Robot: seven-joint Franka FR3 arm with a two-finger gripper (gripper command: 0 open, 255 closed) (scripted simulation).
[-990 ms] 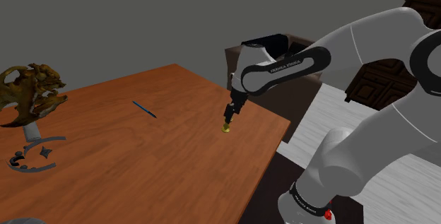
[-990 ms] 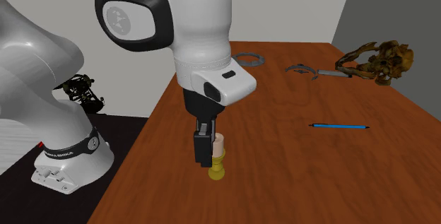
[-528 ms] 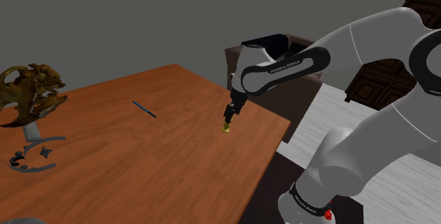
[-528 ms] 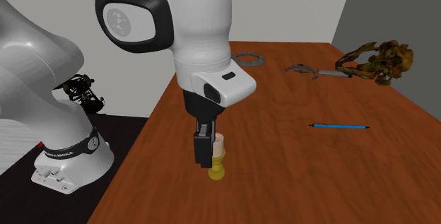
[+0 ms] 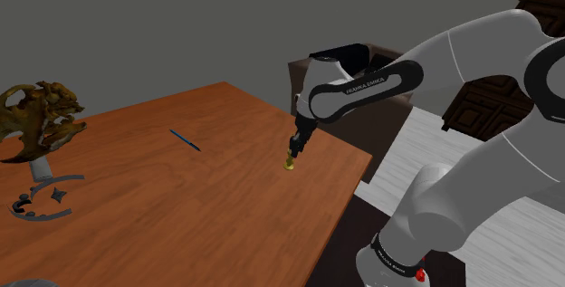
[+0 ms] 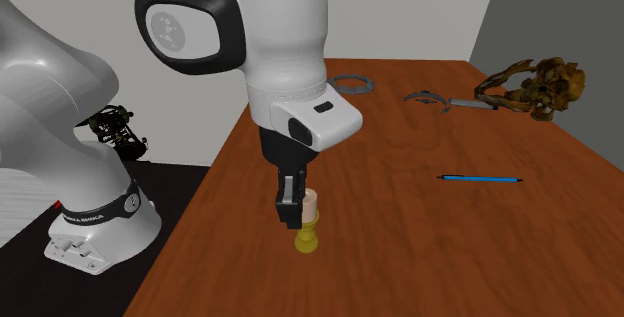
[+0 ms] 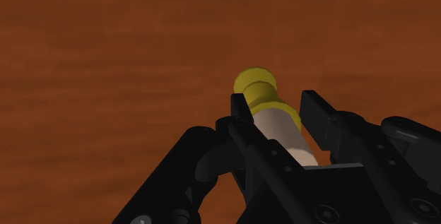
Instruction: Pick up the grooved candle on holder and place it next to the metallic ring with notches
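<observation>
The claw (image 6: 292,210) is at the same height as a moment ago, and it brackets the pale wax rather than the holder's neck.

The white arm (image 5: 362,86) reaches down over the brown wooden surface (image 5: 163,204) near its edge. Grey walls stand behind, with dark wooden furniture (image 5: 493,95) past the arm.

The claw is open. Its fingers stand either side of the grooved candle (image 6: 308,223), which rests upright on its yellow holder on the surface. In the wrist view, one finger (image 7: 240,109) lies against the wax and a sliver of wood shows before the other.

Well apart lie a brown sculpture (image 6: 530,85), the notched grey ring (image 6: 352,83) and a blue pen (image 6: 480,178).
</observation>
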